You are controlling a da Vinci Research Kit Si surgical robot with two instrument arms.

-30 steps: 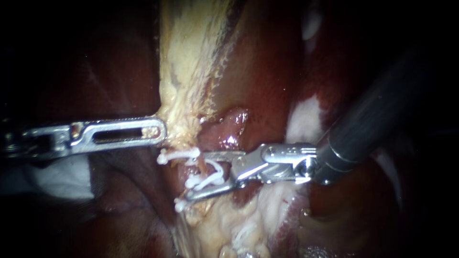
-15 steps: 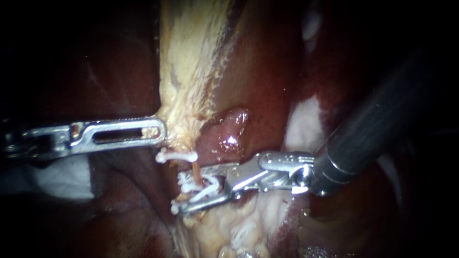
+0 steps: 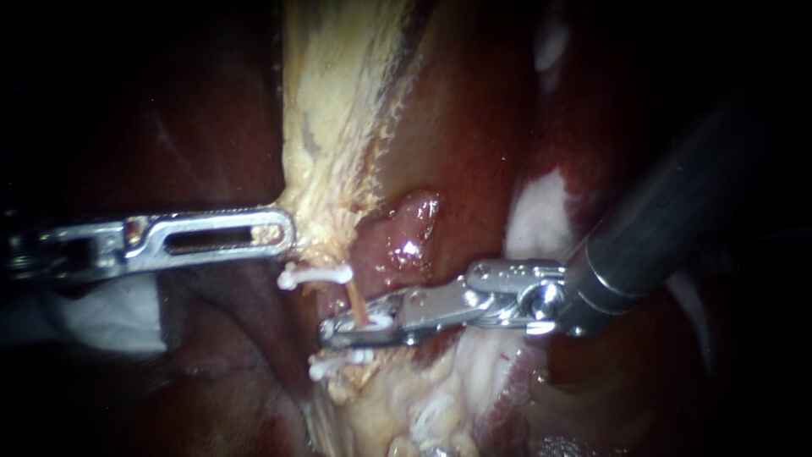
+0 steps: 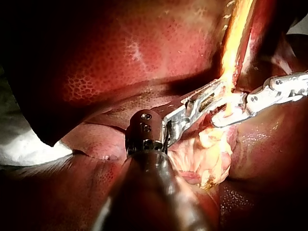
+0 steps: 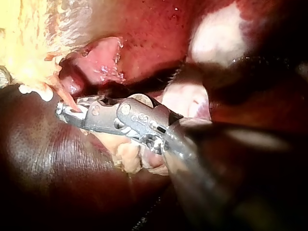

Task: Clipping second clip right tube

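Tube point(image 3: 355, 298) between jaws of right instrument point(image 3: 338, 330)

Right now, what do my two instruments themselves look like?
The left instrument has a bright silvery claw, long and flat with a rounded tip and an elongated slot; its shaft is dark, with two small round studs at the end. The right instrument has a slimmer silvery claw, a riveted metal wrist and a glossy dark cylindrical shaft with a thin bright ring.
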